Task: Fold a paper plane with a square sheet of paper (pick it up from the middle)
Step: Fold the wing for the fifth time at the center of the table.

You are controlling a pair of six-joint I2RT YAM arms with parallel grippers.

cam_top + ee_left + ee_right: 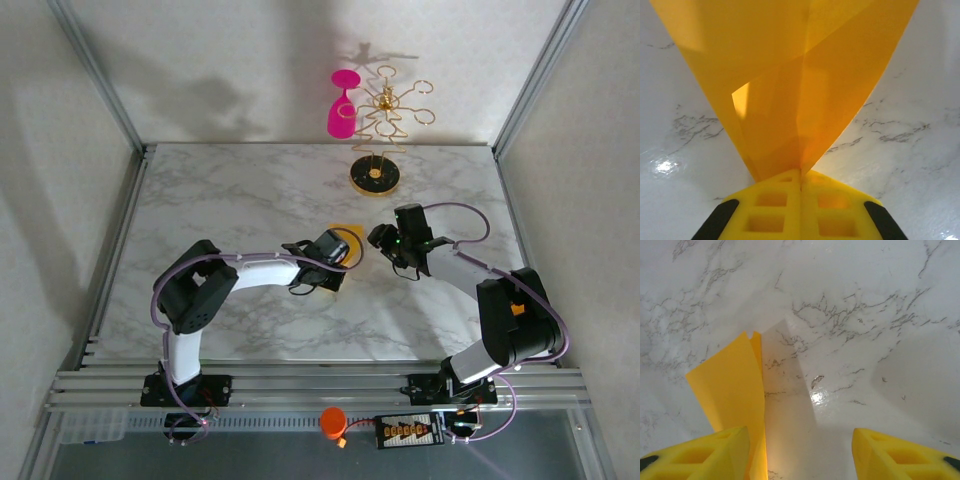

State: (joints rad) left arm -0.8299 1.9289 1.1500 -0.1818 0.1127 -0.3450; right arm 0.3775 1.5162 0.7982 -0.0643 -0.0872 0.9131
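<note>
My left gripper (338, 250) is shut on the orange-yellow sheet of paper (352, 238) near the middle of the marble table. In the left wrist view its yellow fingers (770, 210) press together at the gripper's tip (801, 182), and the sheet (790, 75) fans upward from them in creased, overlapping layers. My right gripper (384, 240) is just right of the paper. It is open (800, 452), its left finger (705, 455) beside the paper's edge (730, 385), which shows between the fingers. A pointed paper plane is not finished yet.
A gold stand (376, 175) with looped arms rises at the back of the table, and a pink wine glass (343, 105) hangs from it. Metal frame posts (120, 110) border both sides. An orange round part (333, 421) sits on the front rail.
</note>
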